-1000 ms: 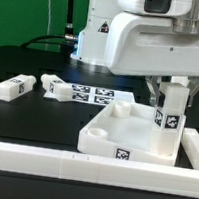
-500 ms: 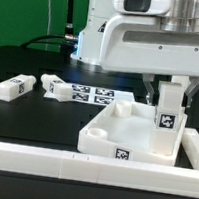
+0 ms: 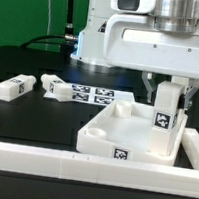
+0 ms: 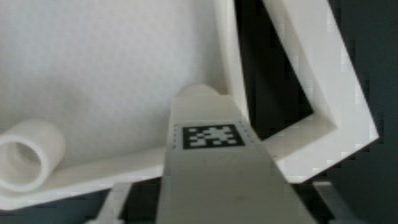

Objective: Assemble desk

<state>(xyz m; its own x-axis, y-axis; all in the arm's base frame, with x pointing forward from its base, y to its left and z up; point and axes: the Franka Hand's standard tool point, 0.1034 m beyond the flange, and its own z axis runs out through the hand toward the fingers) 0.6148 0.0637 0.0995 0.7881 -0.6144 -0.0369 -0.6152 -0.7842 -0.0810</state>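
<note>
The white desk slab [image 3: 110, 141] lies rim-up near the front rail, with a round corner socket [image 4: 25, 152] showing in the wrist view. One white square leg [image 3: 163, 123] stands upright in the slab's corner on the exterior view's right, its tag facing the camera. My gripper [image 3: 169, 91] comes down from above and is shut on the top of this leg [image 4: 214, 150], a finger [image 4: 114, 196] on each side. Two more legs [image 3: 15, 87] [image 3: 57, 86] lie loose on the black table at the exterior view's left.
The marker board [image 3: 98, 94] lies flat behind the slab. A long low white rail [image 3: 69, 165] runs along the table's front and turns up the right side [image 3: 194, 149], close to the slab's corner. The robot's base stands behind.
My wrist has turned about its vertical axis, and the held leg has turned with it. Its tagged face has swung slightly toward the exterior view's left. The slab has stayed put.
</note>
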